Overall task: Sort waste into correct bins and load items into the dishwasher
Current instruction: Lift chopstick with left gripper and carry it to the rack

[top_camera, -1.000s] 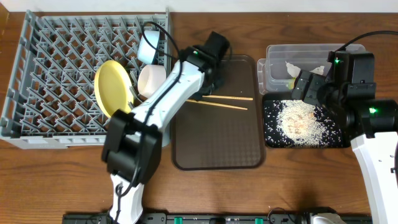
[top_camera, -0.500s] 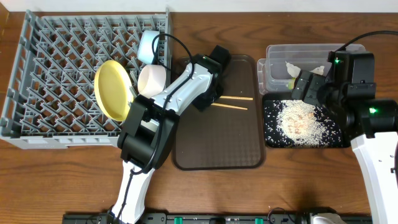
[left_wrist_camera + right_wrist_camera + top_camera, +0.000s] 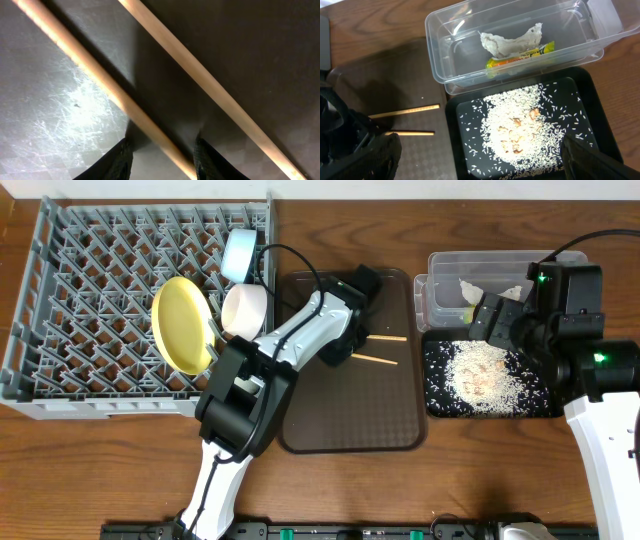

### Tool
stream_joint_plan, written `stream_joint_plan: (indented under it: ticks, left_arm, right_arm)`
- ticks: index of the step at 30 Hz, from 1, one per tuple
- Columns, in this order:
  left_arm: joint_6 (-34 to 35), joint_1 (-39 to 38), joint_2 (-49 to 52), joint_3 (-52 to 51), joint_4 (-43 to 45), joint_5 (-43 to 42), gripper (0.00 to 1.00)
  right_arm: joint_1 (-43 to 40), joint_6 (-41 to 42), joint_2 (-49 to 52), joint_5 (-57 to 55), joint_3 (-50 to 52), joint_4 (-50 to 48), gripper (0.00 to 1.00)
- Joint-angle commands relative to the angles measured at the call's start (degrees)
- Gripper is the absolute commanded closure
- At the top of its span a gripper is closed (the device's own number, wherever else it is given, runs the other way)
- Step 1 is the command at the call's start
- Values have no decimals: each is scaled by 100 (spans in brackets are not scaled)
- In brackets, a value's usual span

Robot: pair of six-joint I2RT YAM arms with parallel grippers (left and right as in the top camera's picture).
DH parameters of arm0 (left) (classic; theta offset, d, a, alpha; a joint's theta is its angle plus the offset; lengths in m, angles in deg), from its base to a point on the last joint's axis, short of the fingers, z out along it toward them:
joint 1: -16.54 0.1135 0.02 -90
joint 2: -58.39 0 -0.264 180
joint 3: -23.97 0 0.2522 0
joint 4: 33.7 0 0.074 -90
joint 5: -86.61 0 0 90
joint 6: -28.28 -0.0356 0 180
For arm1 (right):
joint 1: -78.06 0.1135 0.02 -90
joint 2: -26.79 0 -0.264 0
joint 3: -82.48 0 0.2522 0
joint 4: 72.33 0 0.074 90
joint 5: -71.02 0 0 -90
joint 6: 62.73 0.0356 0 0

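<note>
Reporting first on my left gripper (image 3: 162, 161): its jaws are standing released, one finger on either side of a wooden chopstick (image 3: 100, 85), with a gap showing on both sides of the stick. A second chopstick (image 3: 210, 85) is lying just beyond it, running nearly parallel and apart from the first. Both are resting on the brown serving tray (image 3: 350, 420), whose scratched surface is filling the left wrist view.

My right gripper (image 3: 480, 167) is hanging with its jaws spread wide and gripping nothing, over the far edge of the black tray (image 3: 592, 107). Whitish rice grains (image 3: 515, 125), with a few tan scraps among them, are lying heaped in the middle of that tray. Just beside the tray's far edge, the clear plastic tub (image 3: 437, 75) is holding the crumpled white tissue (image 3: 510, 41) and, next to it, the orange-and-green snack wrapper (image 3: 520, 56).

At the far left of the wooden table (image 3: 500, 480), well apart from both bins, the grey dish rack (image 3: 100, 402) is carrying the yellow-green plate (image 3: 183, 323), tilted on edge among the pegs. The white bowl (image 3: 245, 308) is sitting just beside the plate, and the light blue bowl (image 3: 240, 252) is sitting further back near the rack's right wall.
</note>
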Motion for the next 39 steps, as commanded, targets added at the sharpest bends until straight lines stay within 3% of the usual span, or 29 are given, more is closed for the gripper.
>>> stream_joint_plan:
  ticks: [1, 3, 7, 15, 25, 35, 39]
  left_arm:
    - [55, 20, 120, -87, 24, 72, 58]
    - [55, 20, 122, -133, 57, 70, 59]
    - [138, 7, 122, -293, 79, 72, 71]
    - [245, 2, 122, -492, 162, 72, 72]
    - [243, -2, 122, -492, 140, 72, 92]
    - [131, -2, 120, -492, 138, 66, 92]
    - [-439, 4, 33, -439, 149, 26, 92]
  right_arm:
    - [-59, 57, 7, -59, -24, 9, 1]
    - [-59, 57, 7, -59, -24, 11, 1]
    - [-59, 57, 7, -59, -24, 11, 1]
    - [-59, 57, 7, -57, -24, 9, 1]
    - [-59, 57, 7, -59, -24, 11, 1]
    - [-59, 57, 7, -57, -24, 11, 1]
    - [-59, 57, 7, -57, -24, 11, 1]
